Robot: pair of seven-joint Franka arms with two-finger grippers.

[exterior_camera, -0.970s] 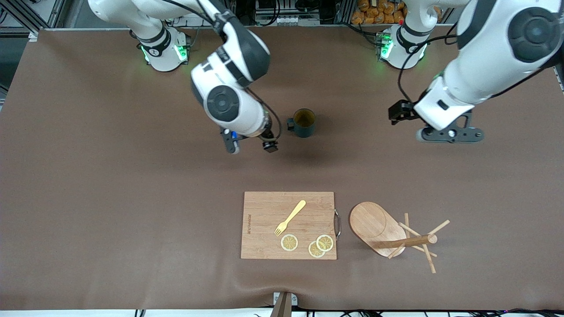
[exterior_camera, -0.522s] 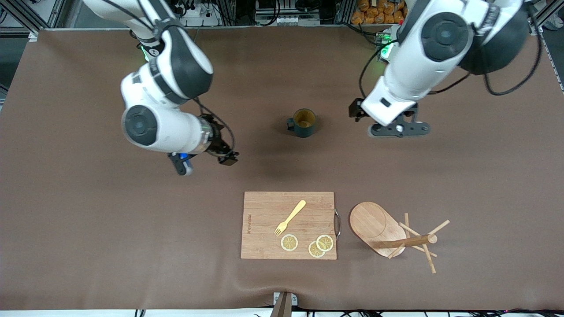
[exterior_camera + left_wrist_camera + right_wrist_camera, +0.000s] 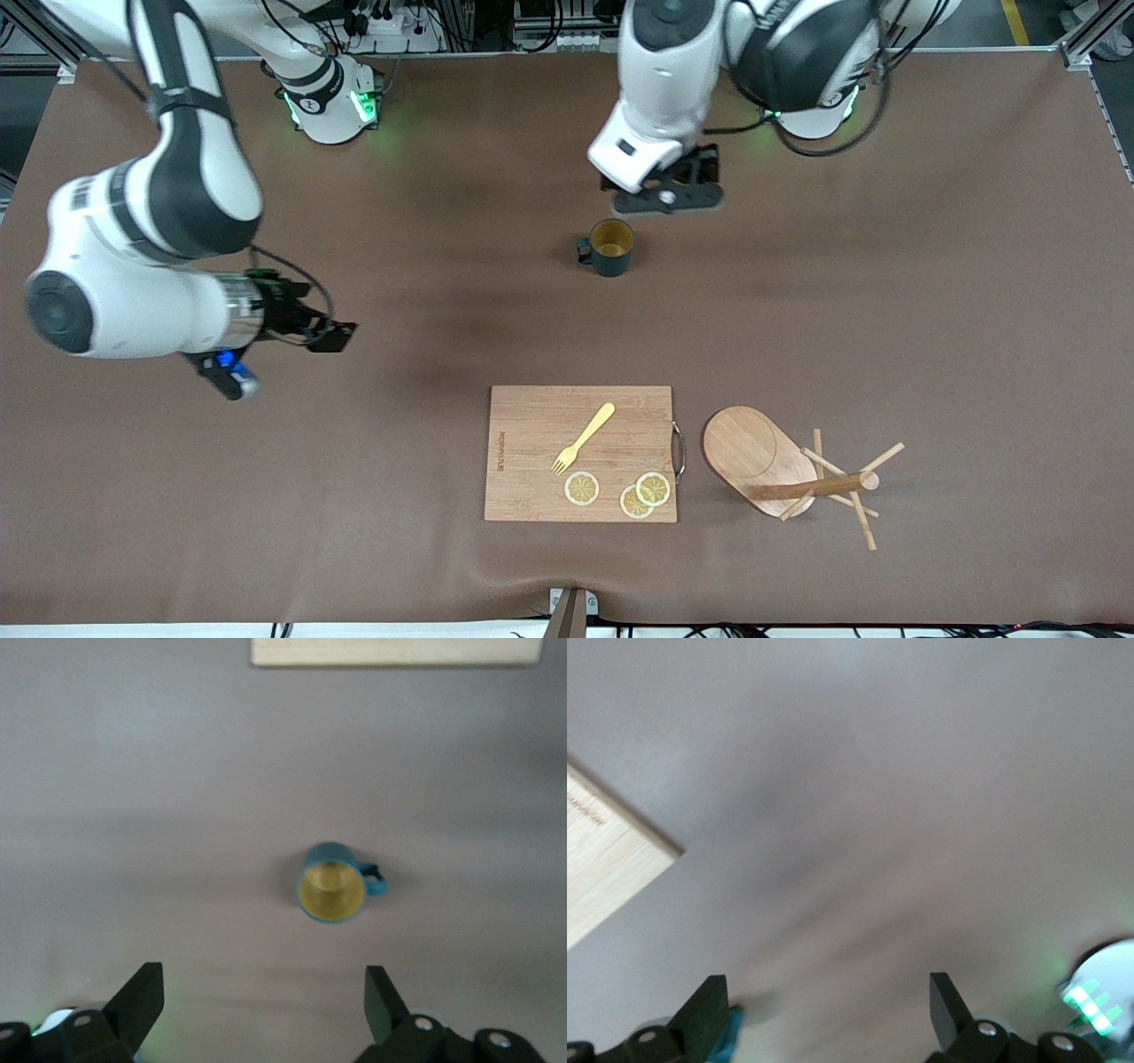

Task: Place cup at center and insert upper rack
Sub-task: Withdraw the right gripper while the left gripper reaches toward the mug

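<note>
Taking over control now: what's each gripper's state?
Left gripper: open, empty, above the cup.
Right gripper: open, empty, over bare table.

Even light from above falls on the table [image 3: 974,310], and soft shadows lie beside the cup [image 3: 609,247] and the upper rack [image 3: 788,470]. Both wrist views are blurred and pale. Green lamps glow at the arm bases.
</note>
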